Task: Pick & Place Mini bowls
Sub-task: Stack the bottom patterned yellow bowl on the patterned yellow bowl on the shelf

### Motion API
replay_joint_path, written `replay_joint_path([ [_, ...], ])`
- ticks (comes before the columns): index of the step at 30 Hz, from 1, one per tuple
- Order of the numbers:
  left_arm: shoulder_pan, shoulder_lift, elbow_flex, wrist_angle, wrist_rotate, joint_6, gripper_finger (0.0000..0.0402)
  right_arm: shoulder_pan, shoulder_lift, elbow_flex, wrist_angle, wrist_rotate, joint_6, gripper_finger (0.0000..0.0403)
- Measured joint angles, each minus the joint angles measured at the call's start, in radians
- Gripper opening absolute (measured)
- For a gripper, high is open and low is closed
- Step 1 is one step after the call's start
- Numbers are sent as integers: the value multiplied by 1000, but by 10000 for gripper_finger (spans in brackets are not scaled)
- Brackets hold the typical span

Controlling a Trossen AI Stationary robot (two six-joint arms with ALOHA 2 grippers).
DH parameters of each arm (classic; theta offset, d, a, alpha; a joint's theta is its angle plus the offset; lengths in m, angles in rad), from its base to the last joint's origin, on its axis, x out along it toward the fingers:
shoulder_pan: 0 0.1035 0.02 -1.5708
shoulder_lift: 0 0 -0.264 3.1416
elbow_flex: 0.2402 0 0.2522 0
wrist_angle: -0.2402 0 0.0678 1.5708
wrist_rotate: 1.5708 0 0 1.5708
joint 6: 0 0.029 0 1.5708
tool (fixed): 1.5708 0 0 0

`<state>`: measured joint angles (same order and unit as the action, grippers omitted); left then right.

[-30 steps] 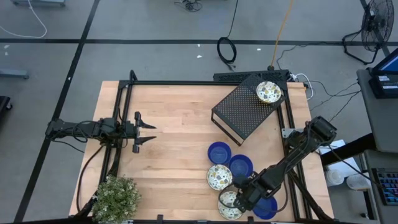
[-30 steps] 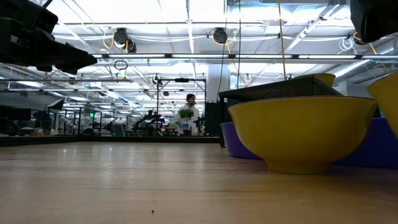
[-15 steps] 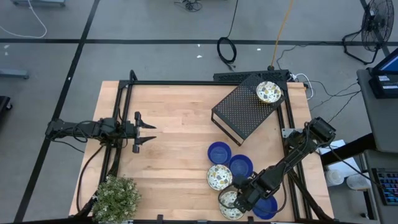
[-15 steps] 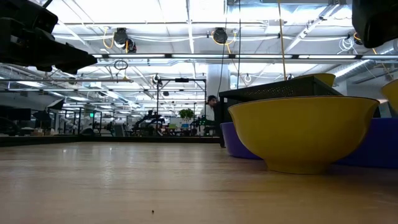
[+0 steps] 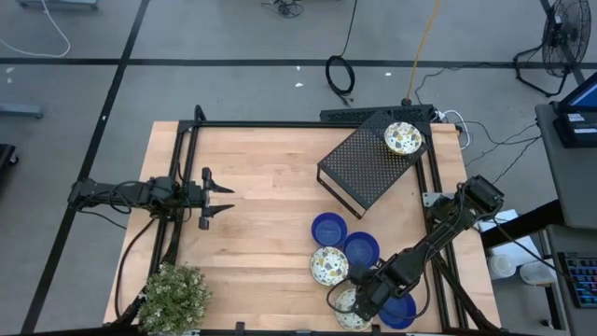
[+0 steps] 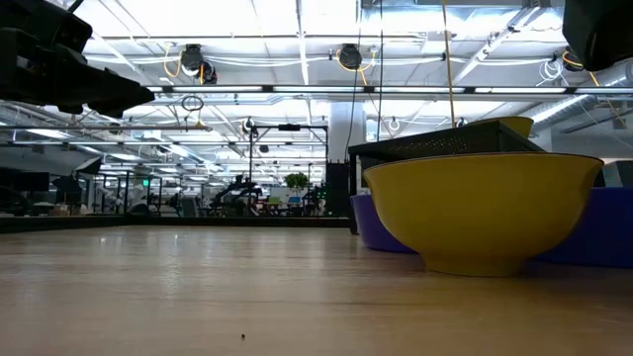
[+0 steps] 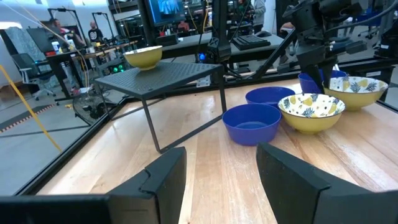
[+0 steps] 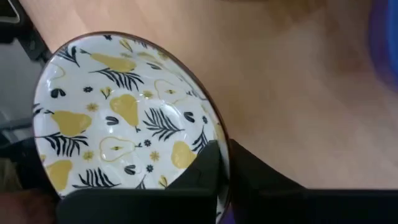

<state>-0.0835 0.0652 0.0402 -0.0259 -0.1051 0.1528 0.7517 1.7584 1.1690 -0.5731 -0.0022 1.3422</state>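
Several mini bowls stand at the table's near right: two blue ones (image 5: pixel 328 229) (image 5: pixel 361 248), a pear-patterned one (image 5: pixel 329 265) with a yellow outside (image 6: pixel 485 213), a third blue one (image 5: pixel 401 313), and a patterned bowl (image 5: pixel 345 308) (image 8: pixel 118 118) at the near edge. My right gripper (image 5: pixel 360 299) (image 8: pixel 225 155) is shut on that last bowl. Another patterned bowl (image 5: pixel 403 138) sits on the black perforated box (image 5: pixel 368 163). My left gripper (image 5: pixel 224 198) (image 7: pixel 221 165) waits open at the table's left, touching nothing. My right gripper holds the patterned bowl by its rim (image 8: pixel 219 140), on the side toward the blue bowl at the near right. One finger (image 8: pixel 199 174) is inside the bowl and the other (image 8: pixel 264 177) outside. The fingers come from above, pointing down. Whether the bowl is off the table does not show.
A potted plant (image 5: pixel 174 297) stands at the near left corner. The black frame rails (image 5: pixel 187 168) run along the table's left and far sides. Bare wood (image 5: pixel 261 187) lies between the two arms.
My right gripper has shut on the rim of the patterned bowl at the near edge. The bowl has shifted slightly with it. The left arm has kept still.
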Motion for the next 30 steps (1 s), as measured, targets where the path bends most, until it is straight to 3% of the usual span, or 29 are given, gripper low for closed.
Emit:
replay_joint_path([
  [30, 0, 0, 0, 0, 0, 0, 198, 2, -71, -3, -12, -1, -46, 4],
])
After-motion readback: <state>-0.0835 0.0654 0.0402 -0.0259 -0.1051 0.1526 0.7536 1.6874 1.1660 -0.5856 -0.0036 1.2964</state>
